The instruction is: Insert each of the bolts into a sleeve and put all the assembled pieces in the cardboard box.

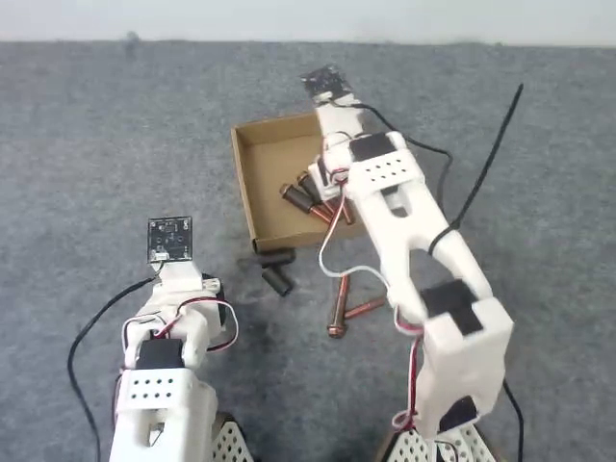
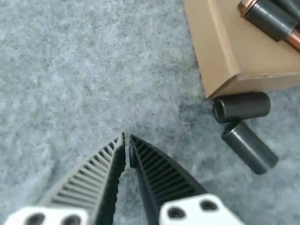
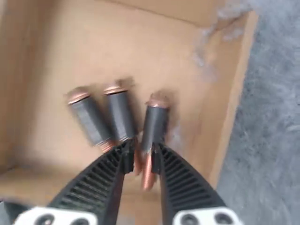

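Note:
The cardboard box (image 1: 252,168) holds three assembled pieces, dark sleeves with copper bolts through them (image 3: 86,119) (image 3: 119,115) (image 3: 154,124). My right gripper (image 3: 142,153) hangs inside the box just over the third piece, its jaws a little apart, with that piece's copper shank showing in the gap. Two empty dark sleeves (image 2: 241,107) (image 2: 250,147) lie on the carpet just outside the box's near wall. Two loose copper bolts (image 1: 337,308) (image 1: 366,308) lie beside the right arm. My left gripper (image 2: 126,140) is shut and empty, low over the carpet short of the sleeves.
Grey carpet (image 1: 115,125) covers the whole table. The right arm (image 1: 404,221) stretches from the near edge over the bolts to the box. The box's near wall (image 2: 225,51) stands between the loose sleeves and the assembled pieces.

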